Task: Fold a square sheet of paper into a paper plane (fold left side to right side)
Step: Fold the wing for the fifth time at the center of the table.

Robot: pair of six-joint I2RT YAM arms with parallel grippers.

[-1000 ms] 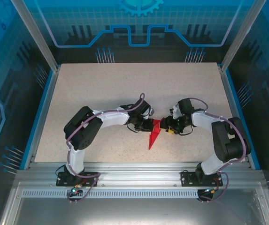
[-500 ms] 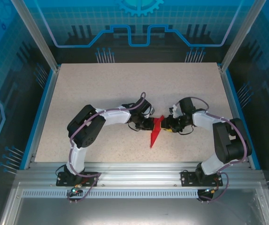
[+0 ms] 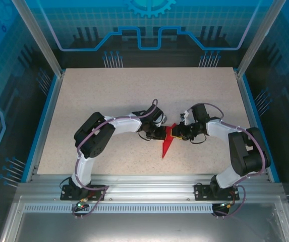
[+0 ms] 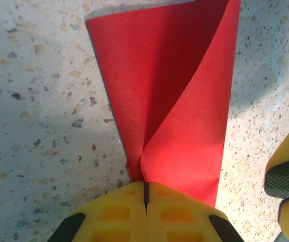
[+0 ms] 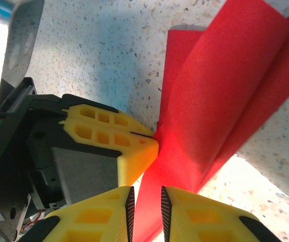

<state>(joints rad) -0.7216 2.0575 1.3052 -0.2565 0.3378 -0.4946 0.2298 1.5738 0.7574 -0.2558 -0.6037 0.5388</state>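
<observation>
The square sheet of paper is bright red and creased into a narrow pointed shape, its tip toward the near edge. It sits mid-table between both grippers. My left gripper is shut on a pinched ridge of the paper, from which two flaps spread out. My right gripper faces it from the other side. Its jaws stand a narrow gap apart, with a fold of the red paper running into that gap. The left fingertips almost touch the right ones. From above, the left gripper and right gripper meet at the paper's wide end.
The speckled beige table stretches back behind the arms, with a blue rim and metal frame posts at the sides. A metal rail runs along the near edge, where both arm bases are bolted.
My right gripper's jaws have narrowed around the paper's fold. The left gripper and the paper have shifted slightly to the right. The left gripper has stayed shut on the paper.
</observation>
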